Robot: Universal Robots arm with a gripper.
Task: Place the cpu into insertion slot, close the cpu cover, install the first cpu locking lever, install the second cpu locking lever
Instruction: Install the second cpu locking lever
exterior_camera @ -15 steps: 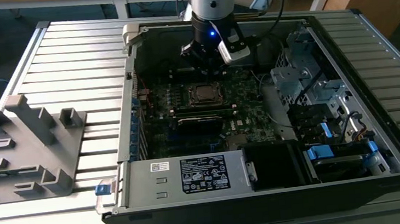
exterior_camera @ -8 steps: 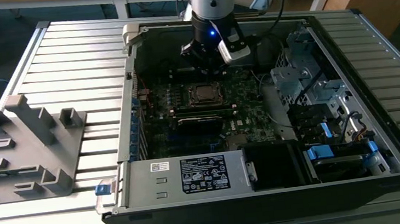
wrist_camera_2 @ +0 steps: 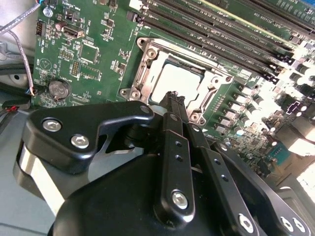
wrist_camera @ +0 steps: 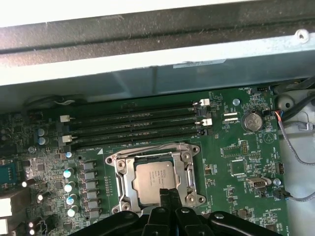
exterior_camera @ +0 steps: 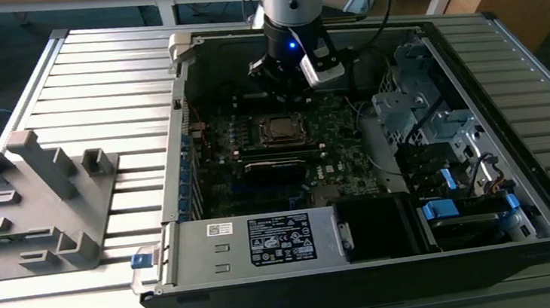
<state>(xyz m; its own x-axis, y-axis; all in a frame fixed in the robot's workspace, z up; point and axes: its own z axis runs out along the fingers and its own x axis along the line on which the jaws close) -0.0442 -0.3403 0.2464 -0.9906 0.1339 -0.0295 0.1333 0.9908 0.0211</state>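
Observation:
The cpu (wrist_camera: 153,179), a dull silver-tan square, lies in the socket on the green motherboard; it also shows in the exterior view as the cpu (exterior_camera: 280,129) and in the second wrist view as the cpu (wrist_camera_2: 174,83). The silver cpu cover (wrist_camera: 125,181) lies flat around it as a frame, cover (wrist_camera_2: 146,64). A thin lever rod (wrist_camera: 147,146) runs along the socket edge beside the memory slots. My gripper (wrist_camera: 167,193) hovers just above the socket's near edge, fingers pressed together with nothing between them; gripper (wrist_camera_2: 173,96), gripper (exterior_camera: 286,92).
The open computer case (exterior_camera: 174,209) lies on a slatted metal table. Black memory slots (wrist_camera: 133,129) run beside the socket, capacitors (wrist_camera: 69,187) on another side. A labelled power supply (exterior_camera: 253,243) and drive bays (exterior_camera: 435,131) fill the case. A grey fixture (exterior_camera: 37,199) stands at the exterior view's left.

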